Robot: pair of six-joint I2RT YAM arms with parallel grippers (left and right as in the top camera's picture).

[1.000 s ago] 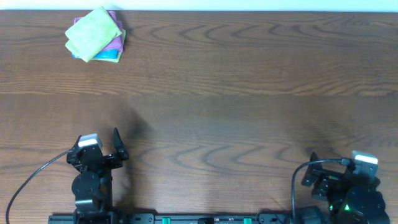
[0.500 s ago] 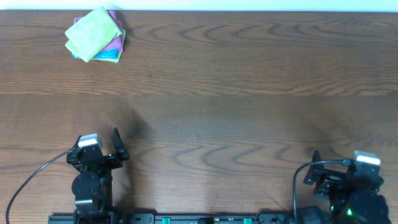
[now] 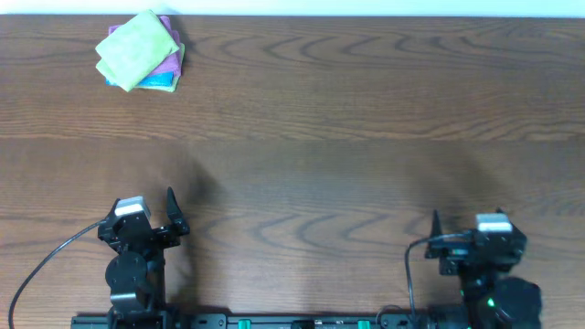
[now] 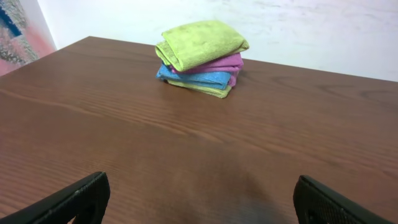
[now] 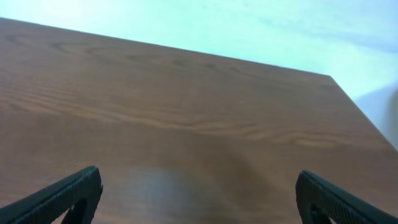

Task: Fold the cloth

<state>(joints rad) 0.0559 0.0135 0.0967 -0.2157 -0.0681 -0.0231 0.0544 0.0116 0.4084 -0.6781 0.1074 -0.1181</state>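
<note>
Cloth sits on a stack, well ahead of both tools

The lime-green cloth (image 4: pixel 202 40) lies folded into a thick pad on top of a small pile, well ahead of the left tool (image 4: pixel 200 180) and a little to its left. Under it are a pink cloth (image 4: pixel 222 62), a blue cloth (image 4: pixel 189 74) and a thin green layer at the bottom. The pile sits near the far edge of the tabletop (image 3: pixel 366 137), close to the wall. This looks like a place where finished cloths are kept out of the working area.

The left tool has its fingers spread wide and holds nothing. It hangs well above bare wood, facing the pile. The right tool (image 5: pixel 198 174) is also spread wide and empty. The cloth is far off to its left and does not show in its wrist view, which takes in only wood and wall.

Nothing lies between the left tool and the pile, so the way to it looks free. The likely obstacles are the cloths underneath, which could be dragged along with the top one, and the wall close behind the pile. The cloth seems beyond easy reach of the right tool.
</note>
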